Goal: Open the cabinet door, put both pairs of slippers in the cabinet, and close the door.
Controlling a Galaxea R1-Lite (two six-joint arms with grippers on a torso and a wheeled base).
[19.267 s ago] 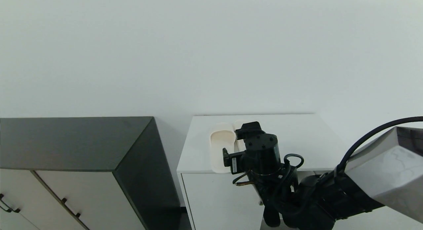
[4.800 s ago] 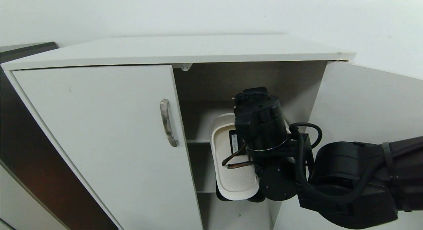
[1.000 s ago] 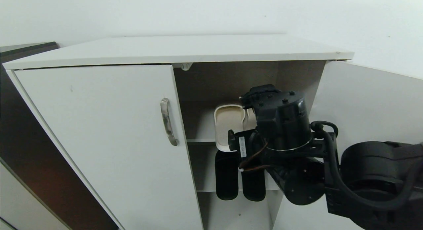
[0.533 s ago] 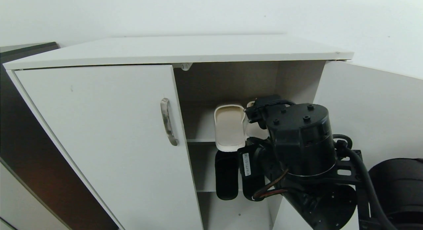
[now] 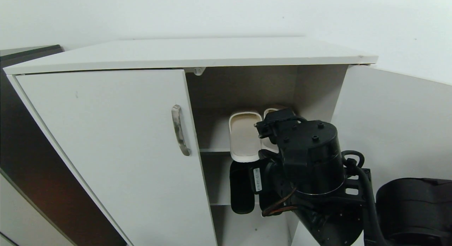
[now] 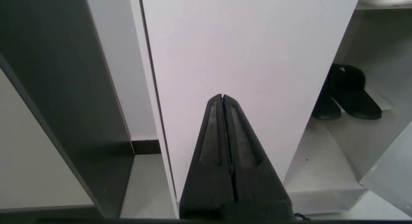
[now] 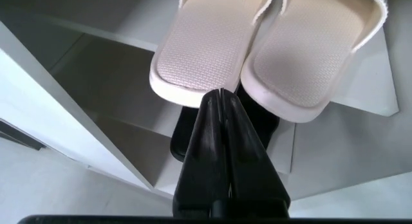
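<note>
Pebble-textured cream slippers (image 7: 206, 56) on white shelf (image 7: 389, 89), black pair (image 6: 353, 98) below — right pincer (image 7: 221, 94) closed, empty, left pincer (image 6: 222, 98) too.

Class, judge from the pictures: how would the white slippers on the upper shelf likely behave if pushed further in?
The white slippers look like thick moulded foam, so probably light and slightly bendy. Their flat soles should slide, not roll. Heels overhang the upper shelf, so a downward press there might tip them.
</note>
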